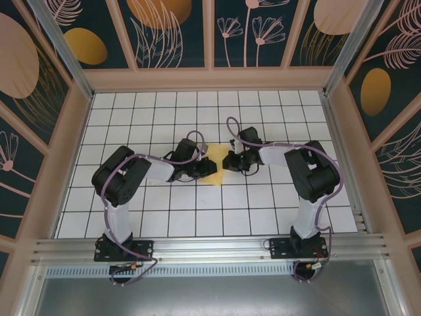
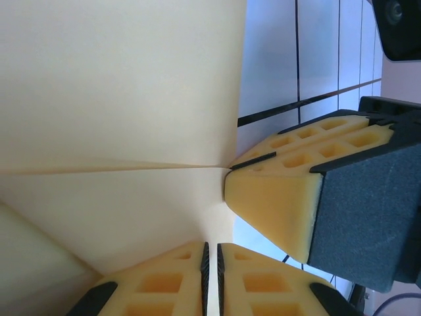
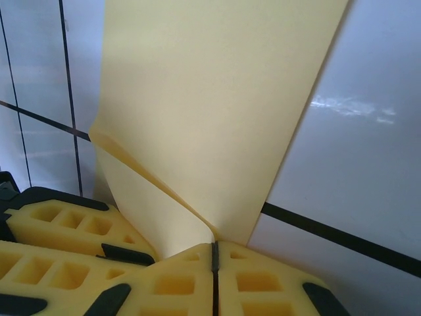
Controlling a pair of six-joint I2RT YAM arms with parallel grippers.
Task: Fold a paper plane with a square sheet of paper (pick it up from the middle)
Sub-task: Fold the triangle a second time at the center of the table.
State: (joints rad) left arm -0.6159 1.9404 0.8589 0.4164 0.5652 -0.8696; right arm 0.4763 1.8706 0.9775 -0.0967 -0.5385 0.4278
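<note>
Left gripper [image 2: 212,280] jaws slightly apart at creased yellow paper [image 2: 118,99] edge.

One yellow sheet of paper [image 3: 217,99], two pincers: left pincer [image 2: 212,263], right pincer [image 3: 214,255]

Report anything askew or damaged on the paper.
No tear shows. The yellow paper sits mid-table, between the left gripper and the right gripper. In the right wrist view, one layer bows up off the rest near that gripper, so the fold is not lying flat.
</note>
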